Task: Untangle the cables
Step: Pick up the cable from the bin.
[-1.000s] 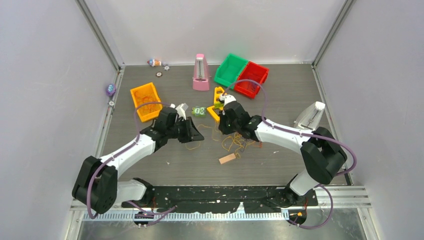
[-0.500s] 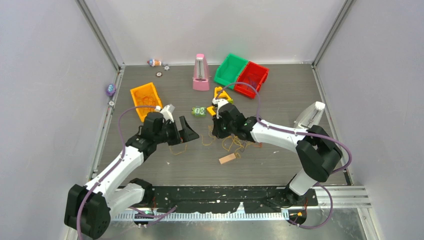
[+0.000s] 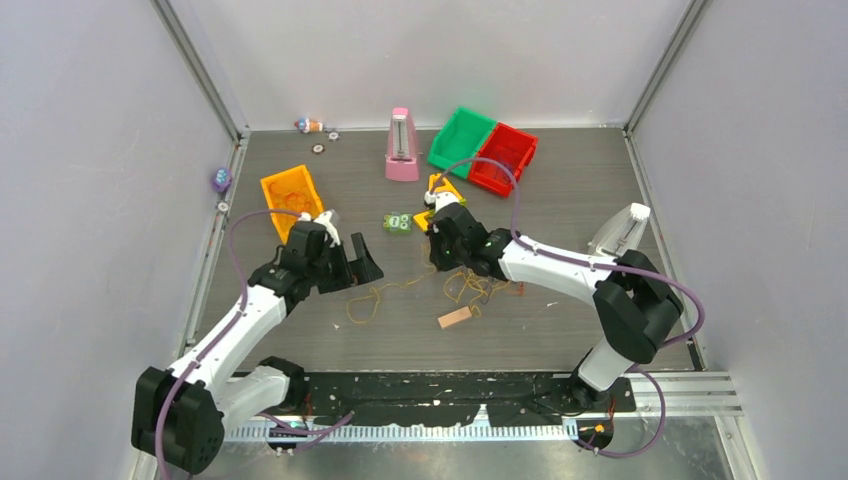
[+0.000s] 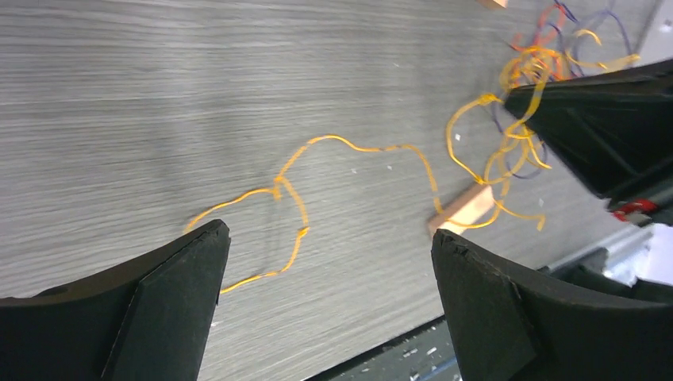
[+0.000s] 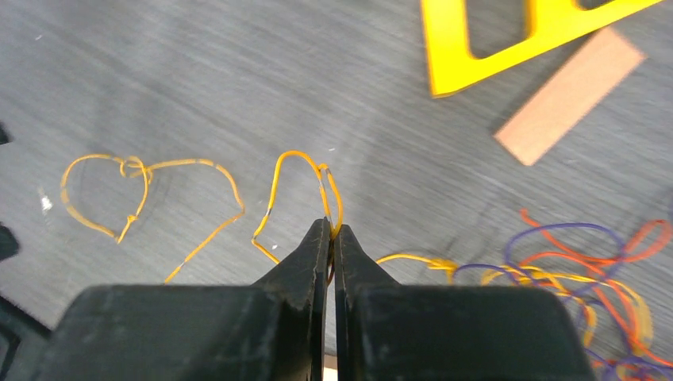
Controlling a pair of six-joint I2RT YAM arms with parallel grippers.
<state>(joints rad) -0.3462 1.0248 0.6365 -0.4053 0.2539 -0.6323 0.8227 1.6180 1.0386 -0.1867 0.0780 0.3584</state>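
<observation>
Cables point(image 3: 470, 286) in orange-red, yellow and dark purple lay as a small loose tangle on the grey bench point(image 3: 590, 185), near its middle and just on the near side of the right gripper point(image 3: 441, 262). One yellow strand point(image 3: 368, 298) was drawn out of the tangle to the left and lay flat on the bench in open loops, below the left gripper point(image 3: 358, 269). In the right wrist view the jaws of the right gripper point(image 5: 329, 228) were clenched on a bend of this yellow strand point(image 5: 295, 156), with the rest of the tangle to their right. The jaws of the left gripper point(image 4: 328, 236) stood wide apart and held nothing; the yellow strand point(image 4: 349, 147) was on the bench between and beyond them, not touching them. A small wooden block point(image 3: 454, 318) lay just beside the tangle, on its near side. Farther back were an orange bin point(image 3: 291, 200), a pink metronome point(image 3: 402, 146), a green bin point(image 3: 461, 139) and a red bin point(image 3: 503, 158)
</observation>
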